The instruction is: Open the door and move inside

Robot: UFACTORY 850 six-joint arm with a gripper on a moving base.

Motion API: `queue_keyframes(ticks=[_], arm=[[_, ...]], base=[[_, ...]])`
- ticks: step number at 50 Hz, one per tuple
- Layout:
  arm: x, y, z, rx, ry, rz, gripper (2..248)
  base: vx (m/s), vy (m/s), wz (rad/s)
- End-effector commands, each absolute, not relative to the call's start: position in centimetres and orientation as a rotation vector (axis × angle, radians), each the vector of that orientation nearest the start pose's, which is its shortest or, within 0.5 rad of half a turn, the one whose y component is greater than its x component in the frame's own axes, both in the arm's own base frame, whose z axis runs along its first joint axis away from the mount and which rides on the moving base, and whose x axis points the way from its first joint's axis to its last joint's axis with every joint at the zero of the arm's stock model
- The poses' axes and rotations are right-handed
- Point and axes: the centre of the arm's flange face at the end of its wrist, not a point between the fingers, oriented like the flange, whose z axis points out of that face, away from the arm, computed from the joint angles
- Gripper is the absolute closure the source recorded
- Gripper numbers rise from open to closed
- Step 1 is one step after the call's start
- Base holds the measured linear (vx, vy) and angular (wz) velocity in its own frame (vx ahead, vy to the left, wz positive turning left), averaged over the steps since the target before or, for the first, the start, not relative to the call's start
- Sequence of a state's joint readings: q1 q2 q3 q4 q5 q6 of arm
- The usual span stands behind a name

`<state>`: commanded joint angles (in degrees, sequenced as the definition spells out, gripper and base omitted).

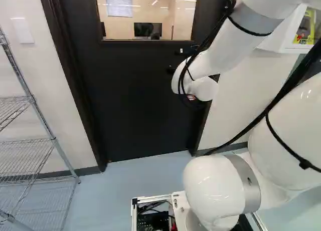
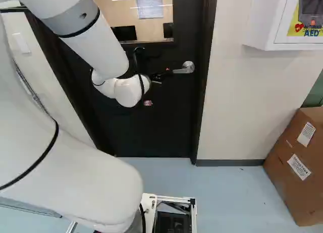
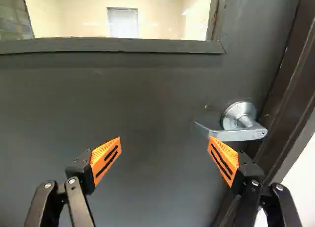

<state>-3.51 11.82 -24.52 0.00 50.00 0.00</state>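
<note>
Smooth dark door (image 2: 166,129), shiny silver lever (image 2: 188,67) on a round base near its right edge. Black gripper's (image 2: 160,75) spread wide, one slotted orange pad (image 3: 224,160) right by the lever.

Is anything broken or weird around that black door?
No, nothing stands out. The door looks shut, its handle looks whole and about level, and the window shows no cracks. The hand is just open near the handle.

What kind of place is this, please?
Probably an office building, just outside a room: a dark door with a window, an AED cabinet on the wall, and wire shelving.
</note>
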Motion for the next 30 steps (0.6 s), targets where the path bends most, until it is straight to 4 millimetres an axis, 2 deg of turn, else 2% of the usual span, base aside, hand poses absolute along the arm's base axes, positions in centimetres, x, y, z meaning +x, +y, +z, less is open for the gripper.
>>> queue_keyframes(ticks=[30], arm=[[40.4,-3.1,51.5,-2.287,0.089,-2.231,3]], base=[[0.0,0.0,0.0]])
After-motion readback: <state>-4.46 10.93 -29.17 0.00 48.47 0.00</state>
